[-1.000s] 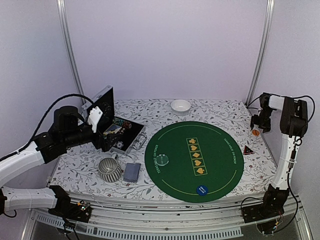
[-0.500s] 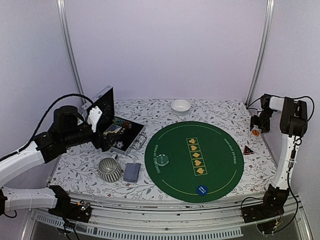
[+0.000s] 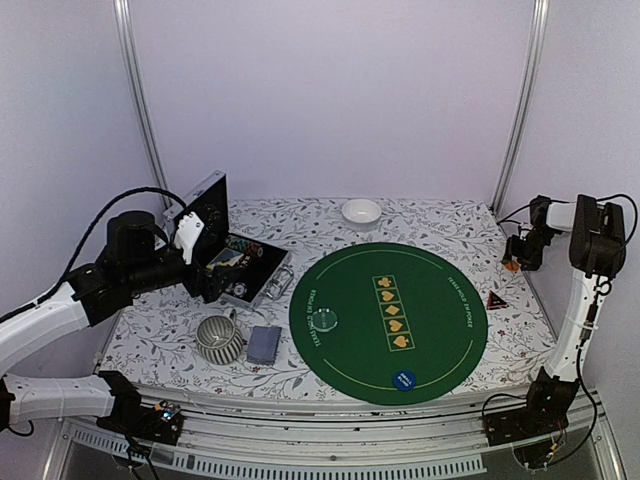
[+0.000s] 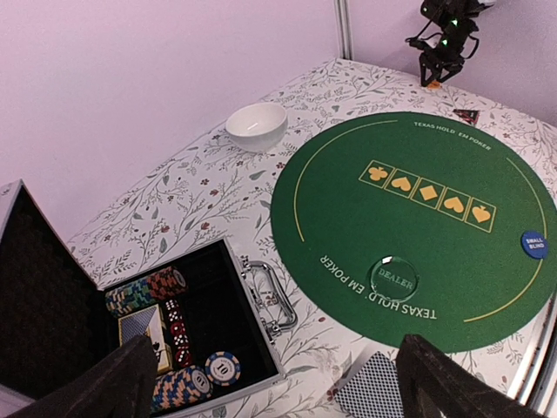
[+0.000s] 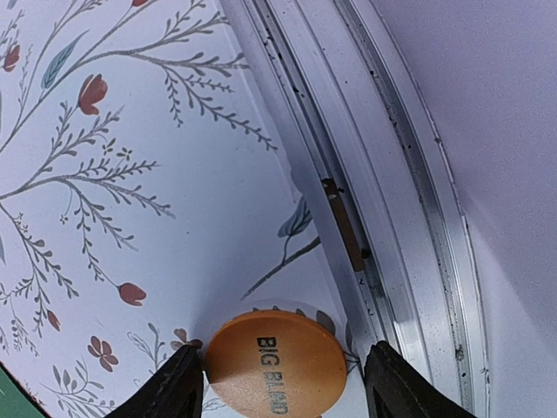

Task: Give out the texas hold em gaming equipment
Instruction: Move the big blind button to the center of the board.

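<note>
An orange BIG BLIND button [image 5: 275, 363] lies on the floral cloth by the table's right rail, also visible in the top view [image 3: 510, 265]. My right gripper [image 5: 283, 383] straddles it, open. The left finger touches its rim and the right finger stands a little off it. My left gripper [image 4: 278, 392] hangs open over the near corner of the open case [image 4: 252, 366], with nothing between its fingers. The case holds chip stacks [image 4: 148, 287], dice and cards. A grey-blue deck [image 4: 374, 387] lies beside it. A clear DEALER button [image 4: 393, 278] and a blue SMALL BLIND button [image 4: 534, 245] sit on the green mat [image 3: 440, 330]. The red triangle marker [image 3: 496, 300] lies off the mat's right side.
A ribbed grey mug [image 3: 220, 338] stands left of the deck [image 3: 264, 344]. A white bowl [image 3: 361, 212] sits at the back. The case lid [image 3: 205, 200] stands upright at the left. The metal rail [image 5: 383, 200] and wall run close beside my right gripper.
The right arm has moved only slightly and its gripper is still at the orange button. The button and the left arm have not moved.
</note>
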